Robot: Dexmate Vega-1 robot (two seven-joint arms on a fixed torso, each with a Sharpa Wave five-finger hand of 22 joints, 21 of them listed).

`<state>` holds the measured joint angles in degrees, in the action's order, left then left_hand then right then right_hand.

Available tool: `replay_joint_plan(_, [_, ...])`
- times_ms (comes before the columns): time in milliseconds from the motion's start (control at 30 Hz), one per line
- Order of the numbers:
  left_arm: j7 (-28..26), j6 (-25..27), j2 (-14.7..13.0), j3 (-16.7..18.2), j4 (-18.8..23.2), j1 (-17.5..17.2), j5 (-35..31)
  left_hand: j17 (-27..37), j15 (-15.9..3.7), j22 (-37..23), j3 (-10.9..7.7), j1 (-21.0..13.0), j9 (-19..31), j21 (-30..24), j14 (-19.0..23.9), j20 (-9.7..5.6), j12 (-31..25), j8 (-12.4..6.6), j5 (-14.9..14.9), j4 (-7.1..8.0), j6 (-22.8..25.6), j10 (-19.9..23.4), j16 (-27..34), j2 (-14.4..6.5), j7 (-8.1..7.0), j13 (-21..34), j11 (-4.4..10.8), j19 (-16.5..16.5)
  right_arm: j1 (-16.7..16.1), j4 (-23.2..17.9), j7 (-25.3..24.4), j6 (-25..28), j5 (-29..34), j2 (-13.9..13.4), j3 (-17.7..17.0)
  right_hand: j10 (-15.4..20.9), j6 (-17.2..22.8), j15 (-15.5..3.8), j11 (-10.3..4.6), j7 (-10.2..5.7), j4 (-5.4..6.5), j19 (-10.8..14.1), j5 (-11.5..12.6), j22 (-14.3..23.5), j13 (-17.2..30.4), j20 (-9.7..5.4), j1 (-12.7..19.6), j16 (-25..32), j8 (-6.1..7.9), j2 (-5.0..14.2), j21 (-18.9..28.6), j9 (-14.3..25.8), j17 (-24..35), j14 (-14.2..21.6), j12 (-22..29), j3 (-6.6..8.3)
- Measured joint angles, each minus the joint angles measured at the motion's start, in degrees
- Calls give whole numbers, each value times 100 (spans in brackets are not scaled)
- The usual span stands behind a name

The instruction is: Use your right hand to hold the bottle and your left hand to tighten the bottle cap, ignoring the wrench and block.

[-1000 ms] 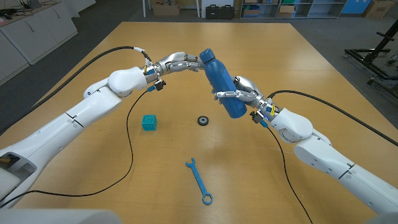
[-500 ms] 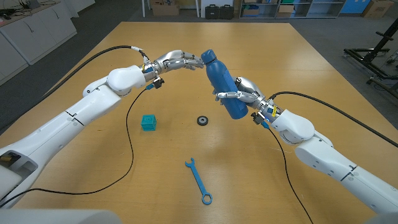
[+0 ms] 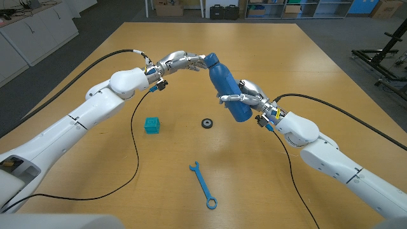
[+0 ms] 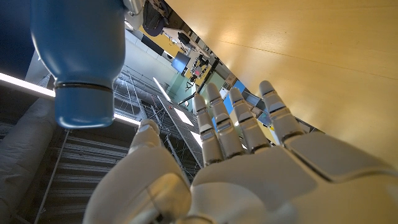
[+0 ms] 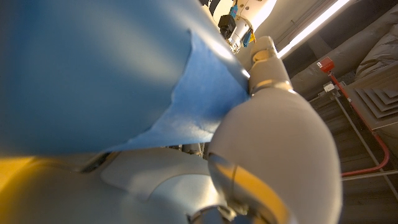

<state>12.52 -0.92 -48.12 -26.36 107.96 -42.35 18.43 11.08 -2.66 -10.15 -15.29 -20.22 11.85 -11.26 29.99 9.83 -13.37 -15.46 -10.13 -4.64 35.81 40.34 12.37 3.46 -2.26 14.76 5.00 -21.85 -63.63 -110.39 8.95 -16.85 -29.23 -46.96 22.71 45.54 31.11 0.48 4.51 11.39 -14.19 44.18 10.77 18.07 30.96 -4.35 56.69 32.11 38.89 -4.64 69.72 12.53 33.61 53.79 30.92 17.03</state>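
Head view: we see our right hand (image 3: 245, 94) gripping the tilted blue bottle (image 3: 227, 90) above the table (image 3: 191, 38); our left hand (image 3: 181, 62), fingers spread wide, reaches beside its cap (image 3: 212, 60).

Table: my wooden table (image 3: 318, 70)
Block (image 3: 152, 124): nine o'clock
Black ring (image 3: 207, 123): centre
Wrench (image 3: 204, 184): six o'clock

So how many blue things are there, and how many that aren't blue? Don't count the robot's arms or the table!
Blue: 2, the bottle held in the right hand and the wrench
Teal: 1, the block
Black: 1, the small ring
Total: 4 things
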Motion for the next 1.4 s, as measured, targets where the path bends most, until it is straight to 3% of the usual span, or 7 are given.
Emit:
replay_joint_plan(567, [-192, -96, -116, 144, 261, -271, 106, -1, 0, 0, 219, 332, -14, 0, 0, 33, 27, 44, -8, 36, 0, 0, 0, 333, 0, 0, 0, 32, 280, 293, -9, 361, 104, 125, 221, 15, 0, 0, 9, 0, 1, -6, 0, -26, 0, 6, 0, -9, -35, 0, 43, 13, -1, 0, -25, -1])
replay_joint_plan(833, [-157, -232, -207, 154, 286, -318, 41, -1, -20, 0, 310, 418, -14, 27, -24, 91, 68, 85, -75, -11, -113, -114, -40, 426, -53, 28, 114, 91, 377, 447, -35, 467, 78, 183, 250, 14, 1, 0, 8, 0, -9, -7, 0, -53, 2, 6, 0, -10, -46, 0, 43, 13, 27, 0, -26, 9])
replay_joint_plan(1000, [-149, -283, -276, 165, 319, -349, -72, -5, 0, 0, 259, 258, -14, 27, -44, 91, 90, 85, -113, -110, -142, -144, -40, 480, -82, 29, 144, 91, 417, 535, -76, 491, 40, 212, 250, 14, 1, 0, 8, 0, -10, -7, 0, -53, 25, 7, 0, -14, -56, 0, 65, 13, 27, 0, -26, 11])
replay_joint_plan(1167, [-161, -288, -320, 172, 358, -365, -185, -17, 0, 0, 57, -295, -1, 27, -43, 91, 90, 86, -152, -374, -174, -162, -40, 336, -158, 29, 228, 91, 434, 578, -100, 494, 16, 220, 225, 36, 1, 1, 31, 0, -11, -7, 0, -53, 9, 7, 0, -17, -63, 0, 65, 13, 27, 0, -26, 12])
replay_joint_plan(1400, [-177, -285, -334, 173, 373, -357, -289, -17, 0, 0, -32, -480, 17, 27, -43, 71, 90, 83, -152, -463, -140, -145, -40, 277, -189, 28, 251, 71, 434, 580, -118, 479, 2, 215, 179, 36, 1, 1, 30, 0, -11, -7, 0, -80, 26, 7, 0, -17, -54, 0, 85, 13, 26, 1, -37, 12])
